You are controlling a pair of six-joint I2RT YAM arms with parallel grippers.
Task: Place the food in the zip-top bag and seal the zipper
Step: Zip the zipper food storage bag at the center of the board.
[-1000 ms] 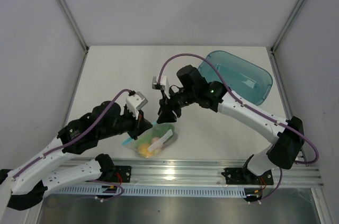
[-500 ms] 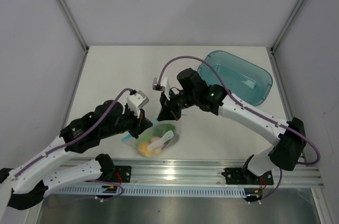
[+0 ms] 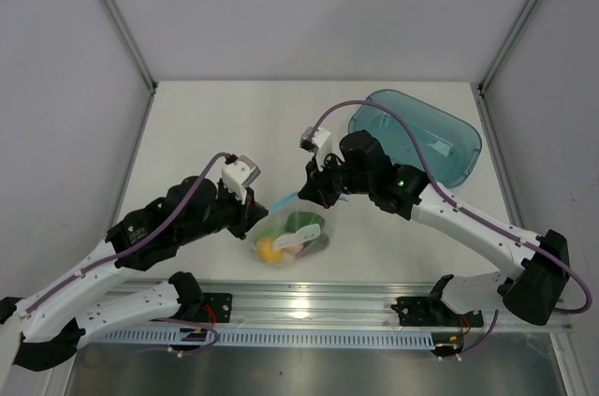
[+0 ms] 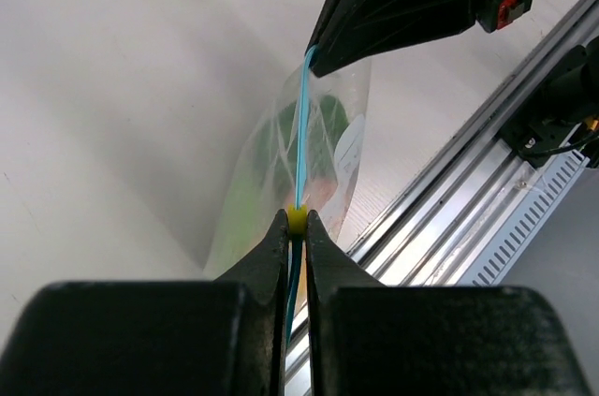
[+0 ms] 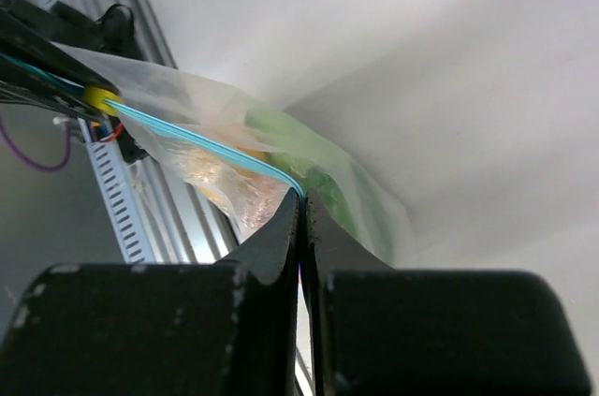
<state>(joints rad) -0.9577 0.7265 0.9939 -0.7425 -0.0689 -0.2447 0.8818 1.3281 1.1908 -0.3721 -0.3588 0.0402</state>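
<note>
The zip-top bag point(image 3: 298, 233) hangs stretched between my two grippers, just above the table near its front edge. The food shows through the plastic: a yellow-orange fruit point(image 3: 269, 247), green pieces point(image 3: 305, 222) and a pink piece point(image 3: 289, 244). My left gripper point(image 4: 297, 219) is shut on a yellow slider tab at one end of the zipper point(image 4: 301, 124). My right gripper point(image 5: 301, 198) is shut on the other end of the zipper point(image 5: 197, 140). From above, the left gripper point(image 3: 257, 216) and right gripper point(image 3: 312, 192) pull the light-blue strip point(image 3: 285, 199) taut.
A translucent teal tub point(image 3: 416, 134) stands at the back right. The aluminium rail point(image 3: 309, 307) with both arm bases runs along the near edge, close under the bag. White walls close in the table on the left, right and back.
My right gripper has shut on the zipper's end and moved right. The bag has shifted right with it and now hangs taut between both grippers. The left gripper stays shut.
</note>
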